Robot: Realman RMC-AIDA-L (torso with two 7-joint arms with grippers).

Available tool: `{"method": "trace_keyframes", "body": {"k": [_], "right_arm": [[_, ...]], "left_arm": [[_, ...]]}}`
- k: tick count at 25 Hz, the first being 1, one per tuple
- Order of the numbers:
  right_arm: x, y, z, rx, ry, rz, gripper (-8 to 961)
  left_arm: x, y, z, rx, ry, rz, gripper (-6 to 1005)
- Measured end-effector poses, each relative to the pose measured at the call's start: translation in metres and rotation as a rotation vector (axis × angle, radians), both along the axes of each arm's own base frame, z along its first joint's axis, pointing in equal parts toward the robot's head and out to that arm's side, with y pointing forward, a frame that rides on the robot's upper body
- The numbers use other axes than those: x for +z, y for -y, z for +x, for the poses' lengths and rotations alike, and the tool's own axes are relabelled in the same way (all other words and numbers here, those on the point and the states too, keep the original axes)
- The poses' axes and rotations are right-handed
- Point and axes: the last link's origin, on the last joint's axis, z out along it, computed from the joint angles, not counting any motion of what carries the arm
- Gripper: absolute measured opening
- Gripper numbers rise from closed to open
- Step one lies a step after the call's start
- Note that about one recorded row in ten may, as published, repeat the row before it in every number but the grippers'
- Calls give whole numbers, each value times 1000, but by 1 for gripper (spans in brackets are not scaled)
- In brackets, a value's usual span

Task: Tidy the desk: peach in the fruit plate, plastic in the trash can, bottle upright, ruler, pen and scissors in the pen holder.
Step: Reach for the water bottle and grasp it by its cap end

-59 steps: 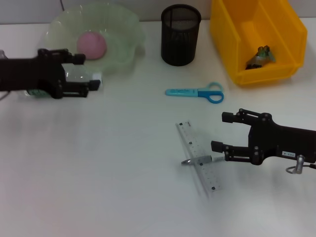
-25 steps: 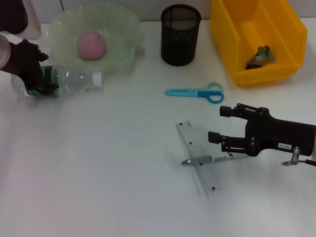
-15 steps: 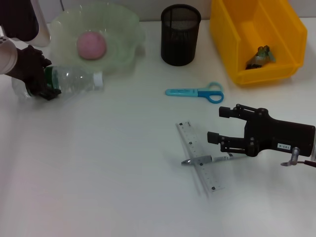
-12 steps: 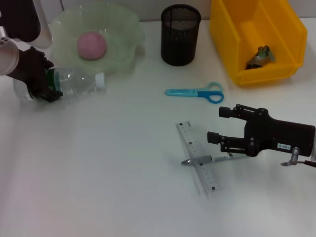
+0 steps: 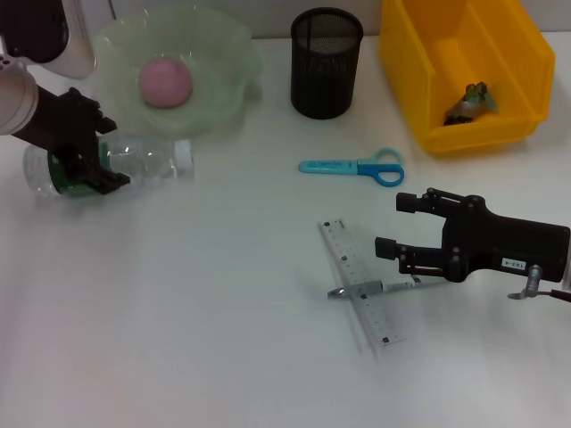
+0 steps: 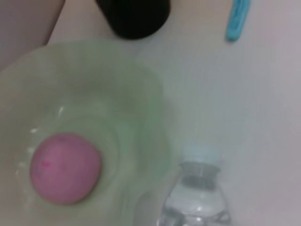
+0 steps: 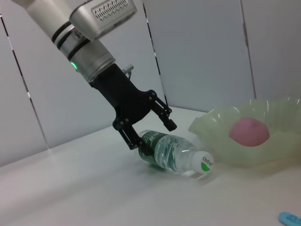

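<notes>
The bottle [image 5: 134,162] lies on its side on the desk [image 5: 223,312], cap [image 5: 185,153] pointing right. My left gripper [image 5: 96,150] is open and straddles its green-labelled end, one finger on each side; the right wrist view shows this left gripper [image 7: 151,133] over the bottle [image 7: 176,154]. The peach [image 5: 165,82] rests in the fruit plate [image 5: 227,53]. Scissors [image 5: 352,167] lie mid-desk. The pen [image 5: 370,288] lies across the ruler [image 5: 357,281]. My right gripper [image 5: 395,226] is open just beyond the pen's right end, holding nothing. The pen holder [image 5: 326,62] stands at the back.
The yellow trash can [image 5: 419,89] at the back right holds a crumpled piece of plastic [image 5: 470,100]. In the left wrist view the peach [image 6: 66,174], fruit plate [image 6: 150,99] and bottle [image 6: 197,197] are close below the camera.
My left gripper has moved left from near the bottle's cap end to over its labelled part. The bottle has shifted slightly toward the front. The right gripper has stayed put over the last second.
</notes>
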Motion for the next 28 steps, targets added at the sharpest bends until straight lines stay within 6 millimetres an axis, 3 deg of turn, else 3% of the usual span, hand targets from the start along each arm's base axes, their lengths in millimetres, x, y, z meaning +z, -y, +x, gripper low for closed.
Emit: {"method": "trace_keyframes", "body": {"k": [6,17,28], "right_arm": [[0,-1,-1,-1,-1,-2,819],[0,1,1,-12,-3,-4,819],[-2,4,2,-22,-11,-12,819]], "left_arm": [[2,0,5,-15,16,1,803],[-26,-2,12,-47,14,-51,802],[-32,-1,14,-45,2,-71,799]]}}
